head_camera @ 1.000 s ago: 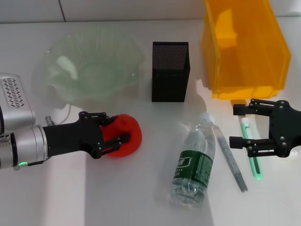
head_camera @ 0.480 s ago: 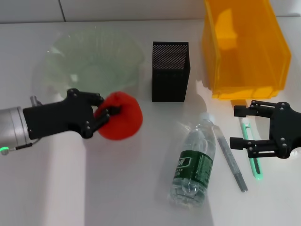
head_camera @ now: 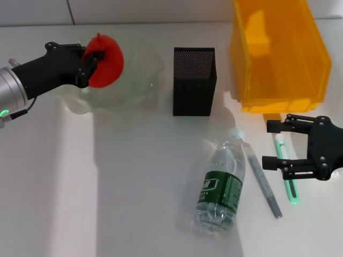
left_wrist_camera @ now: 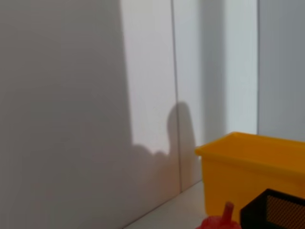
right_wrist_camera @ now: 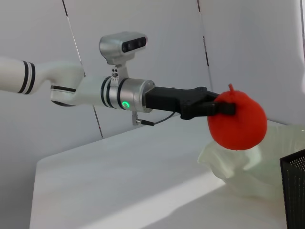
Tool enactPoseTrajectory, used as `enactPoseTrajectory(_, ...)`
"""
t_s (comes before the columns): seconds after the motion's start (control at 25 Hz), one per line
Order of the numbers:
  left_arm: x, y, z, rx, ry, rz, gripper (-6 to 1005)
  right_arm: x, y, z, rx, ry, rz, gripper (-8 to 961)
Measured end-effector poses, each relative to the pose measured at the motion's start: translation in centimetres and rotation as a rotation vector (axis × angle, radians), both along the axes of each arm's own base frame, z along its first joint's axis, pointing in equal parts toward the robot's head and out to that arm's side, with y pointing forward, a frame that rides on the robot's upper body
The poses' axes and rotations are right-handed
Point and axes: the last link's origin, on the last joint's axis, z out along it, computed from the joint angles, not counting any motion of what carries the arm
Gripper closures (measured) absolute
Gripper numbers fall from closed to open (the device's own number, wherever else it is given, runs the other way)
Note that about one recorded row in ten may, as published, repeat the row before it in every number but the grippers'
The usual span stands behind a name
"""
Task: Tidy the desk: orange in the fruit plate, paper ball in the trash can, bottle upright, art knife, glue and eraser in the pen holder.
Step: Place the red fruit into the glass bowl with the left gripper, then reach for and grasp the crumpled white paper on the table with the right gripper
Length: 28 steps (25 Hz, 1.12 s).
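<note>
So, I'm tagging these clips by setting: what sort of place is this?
Probably a staged desk in a lab: a plain white table against bare white wall panels, laid with a pen holder, a trash can and a bottle lying on its side.

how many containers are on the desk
3: the fruit plate far left under the held orange, the pen holder in the middle, the trash can far right.

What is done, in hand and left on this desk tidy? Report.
Done: nothing is put away yet. In hand: the left gripper holds the orange in the air above the fruit plate, not released. Left: the bottle lies on its side, and the pen holder and trash can look empty. The right gripper hangs open by the bin.
</note>
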Motion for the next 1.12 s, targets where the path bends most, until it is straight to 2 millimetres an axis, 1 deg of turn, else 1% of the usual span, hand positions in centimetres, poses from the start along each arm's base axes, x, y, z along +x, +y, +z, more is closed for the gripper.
enactPoseTrajectory(0.04, -0.3, 0.8, -0.2, 0.019, 0.019, 0.038, 927, 0.0, 0.0, 0.0, -0.002, 0.001, -0.001, 118)
enactPoseTrajectory(0.2, -0.6, 1.4, -0.4, 0.038, 0.043, 0.069, 934, -0.1, 0.0, 0.0, -0.006, 0.003, -0.006, 118)
enactPoseTrajectory(0.44, -1.1, 1.7, -0.5, 0.072, 0.032, 0.12, 944, -0.1, 0.0, 0.0, -0.009, 0.005, -0.011, 119)
enactPoseTrajectory(0.92, -0.8, 1.3, -0.8, 0.046, 0.023, 0.096, 544, 0.1, 0.0, 0.0, -0.01, 0.001, -0.021, 119)
enactPoseTrajectory(1.12, -0.4, 0.6, -0.6, 0.019, -0.017, 0.056, 334, 0.0, 0.2, 0.1, -0.012, 0.004, -0.026, 119)
